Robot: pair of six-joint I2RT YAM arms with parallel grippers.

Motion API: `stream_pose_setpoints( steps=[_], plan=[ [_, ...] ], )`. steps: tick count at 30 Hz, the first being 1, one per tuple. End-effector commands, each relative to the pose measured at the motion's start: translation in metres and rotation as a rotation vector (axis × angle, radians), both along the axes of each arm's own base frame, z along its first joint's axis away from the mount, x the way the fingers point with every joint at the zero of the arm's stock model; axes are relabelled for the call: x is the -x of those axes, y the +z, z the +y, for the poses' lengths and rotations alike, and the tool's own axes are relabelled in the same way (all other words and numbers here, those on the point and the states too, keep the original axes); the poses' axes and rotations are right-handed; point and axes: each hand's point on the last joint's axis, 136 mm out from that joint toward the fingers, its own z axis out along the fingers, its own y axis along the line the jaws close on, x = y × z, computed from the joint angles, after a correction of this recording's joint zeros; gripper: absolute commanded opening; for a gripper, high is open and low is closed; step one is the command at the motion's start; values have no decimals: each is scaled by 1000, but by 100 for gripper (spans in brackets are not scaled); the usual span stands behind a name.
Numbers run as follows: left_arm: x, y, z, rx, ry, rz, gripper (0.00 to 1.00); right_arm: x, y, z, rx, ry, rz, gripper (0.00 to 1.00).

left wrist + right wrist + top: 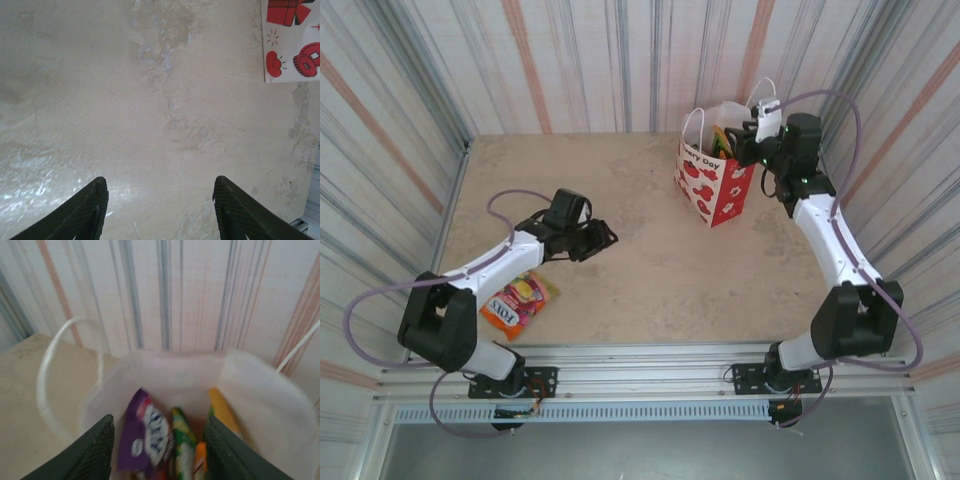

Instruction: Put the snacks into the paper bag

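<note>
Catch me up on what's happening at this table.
Two robot arms are packing snack packets into a paper bag. The right hand hangs over the bag's open mouth with its fingers apart and nothing between them. A purple packet, a green packet and others lie inside. The left hand hovers open over the table. One orange-red packet lies on the table beside the left arm's base, not yet bagged.

Glossy snack packets [146, 440] in a matt paper bag [260, 405] — table [150, 125] smooth, mottled, faintly shiny
</note>
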Motion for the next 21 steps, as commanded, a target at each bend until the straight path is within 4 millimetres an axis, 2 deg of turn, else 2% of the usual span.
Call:
stream_pose_setpoints(
  steps=[1,4,8,13,16,18,19,21],
  plan=[
    [22,2,19,-40,49,35,60,43,-5,25,-23,60,48,51],
    [36,4,39,-80,102,57,60,77,-23,47,-5,119,65,51],
    [60,3,74,-162,189,113,62,112,-46,71,-17,146,103,51],
    [91,4,118,-170,406,149,68,154,-74,111,-67,206,162,51],
    [107,-1,140,-125,537,182,74,168,-91,129,-92,227,184,51],
    [115,-4,153,-110,607,196,76,172,-101,139,-89,238,196,51],
    [120,-4,162,-116,644,200,81,173,-104,143,-83,245,204,51],
    [131,-6,180,-150,724,230,83,173,-107,150,-70,261,213,51]
  ],
)
